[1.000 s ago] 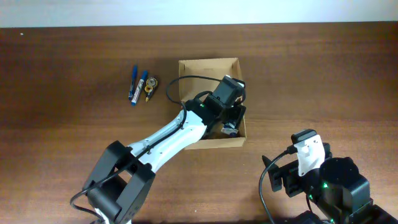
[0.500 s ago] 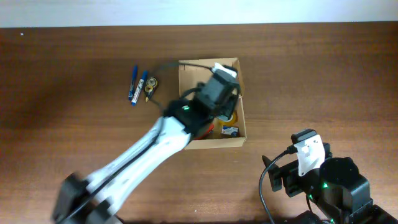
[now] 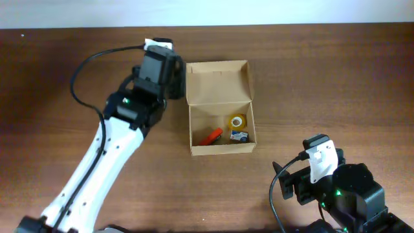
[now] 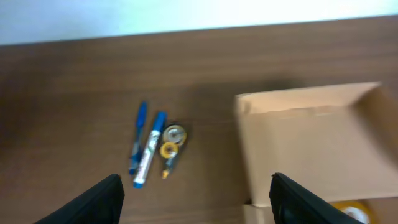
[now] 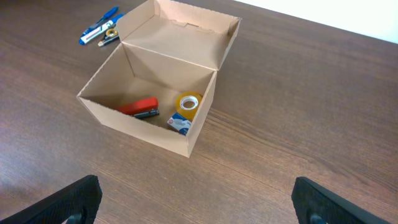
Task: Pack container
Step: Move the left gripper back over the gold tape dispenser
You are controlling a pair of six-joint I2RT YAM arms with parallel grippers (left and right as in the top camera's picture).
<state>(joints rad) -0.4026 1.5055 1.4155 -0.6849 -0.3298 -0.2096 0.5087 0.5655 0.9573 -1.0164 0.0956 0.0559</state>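
Note:
The container (image 3: 217, 81) is a brown cardboard box standing open, lid flap folded back. Inside lie a red stapler (image 5: 140, 107), a yellow tape roll (image 5: 189, 102) and a small blue-and-white item (image 5: 180, 124). My left gripper (image 4: 196, 208) is open and empty, just left of the container (image 4: 311, 143), facing two blue pens (image 4: 144, 149) and a small yellow tape dispenser (image 4: 171, 142) on the table. In the overhead view the left gripper (image 3: 160, 68) hides those pens. My right gripper (image 5: 199, 211) stands wide open, empty, well short of the container's front wall (image 5: 143, 127).
The right arm (image 3: 336, 188) rests at the front right corner of the dark wooden table (image 3: 310, 84). A pale wall borders the table's far edge (image 4: 186, 15). The left arm's white link (image 3: 97, 175) crosses the front left of the table.
My left arm has pulled out of the container and swung left, over the pens. The container's contents now show. The right arm has not moved.

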